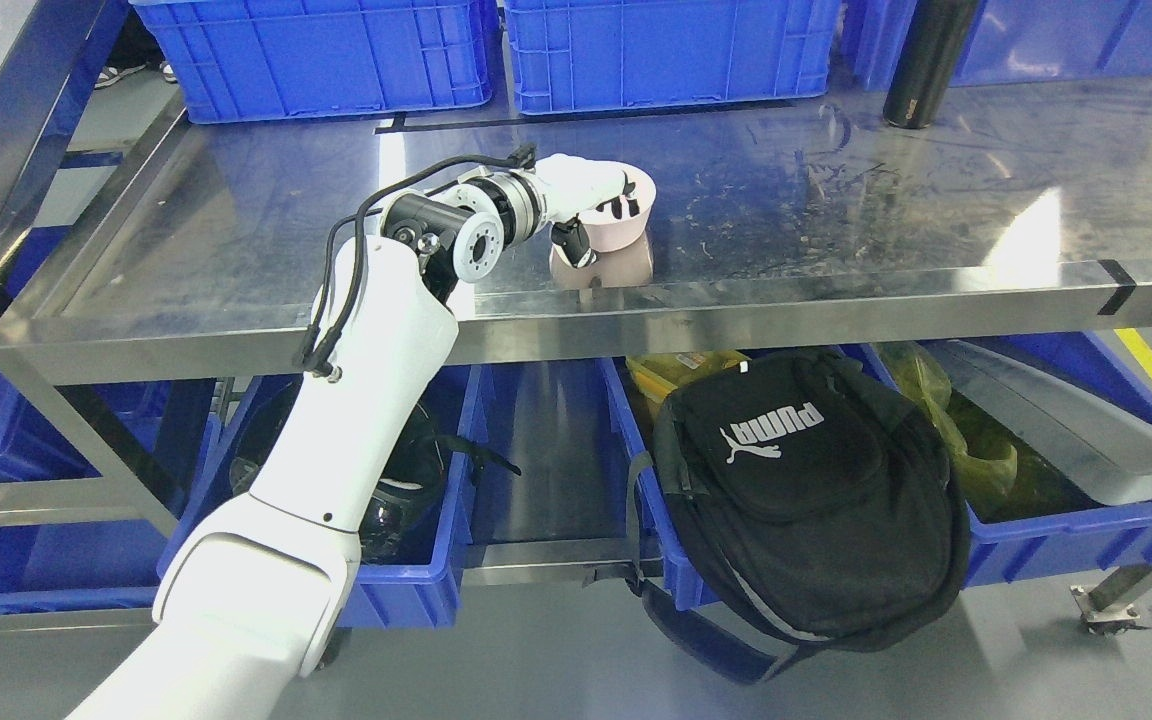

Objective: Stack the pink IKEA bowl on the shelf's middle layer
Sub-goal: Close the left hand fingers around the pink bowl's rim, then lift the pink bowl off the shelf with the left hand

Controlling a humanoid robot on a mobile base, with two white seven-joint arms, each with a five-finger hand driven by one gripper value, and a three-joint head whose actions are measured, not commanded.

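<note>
The left arm (366,340) reaches up and forward, its left hand (591,200) curled in a grasp

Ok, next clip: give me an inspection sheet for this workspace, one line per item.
Surface: steel shelf, shiny, scuffed, black tape marks.
Job's things: pink bowl near the front edge; its reflection shows below it.
Clutter: black bottle standing at the back right.
Robot hand: left robot hand on the bowl, fingers over its rim; right not in view.
Cables: black cables looped along the left arm.
Surroundings: blue crates at the back and below; black backpack leaning on the lower crates; yellow bags in one.
</note>
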